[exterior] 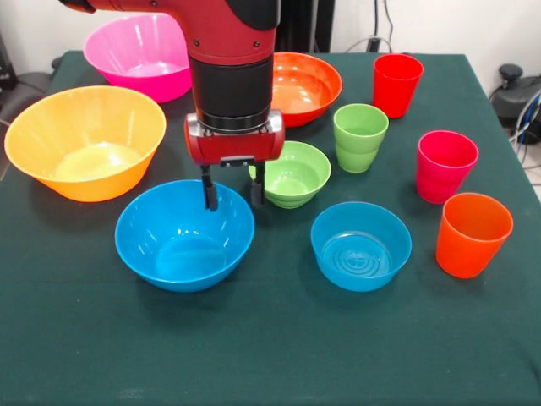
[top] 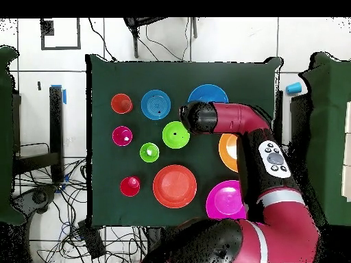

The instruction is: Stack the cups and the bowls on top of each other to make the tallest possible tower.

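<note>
Nothing is stacked yet: all 10 pieces sit apart on the green table (exterior: 68, 338). The gripper (exterior: 232, 192) hangs with its 2 fingers spread and holding nothing, over the far rim of the wide blue bowl (exterior: 182, 241), between it and the small green bowl (exterior: 296, 173) just to the right. The big yellow-orange bowl (exterior: 84, 139) stands at the left, the big pink bowl (exterior: 139, 55) far left, the shallow orange-red bowl (exterior: 308, 85) at the far middle, and the small translucent blue bowl (exterior: 361, 245) near right. The light green cup (exterior: 360, 135), red cup (exterior: 396, 83), magenta-pink cup (exterior: 445, 165) and orange cup (exterior: 472, 234) line the right side. These look like thin, glossy plastic: light, fairly stiff, not fragile, but slippery and quick to skid or tip. The best hold is probably a pinch across a rim wall, 1 finger inside and 1 outside; a cup's ribbed sides may give a surer grip.
</note>
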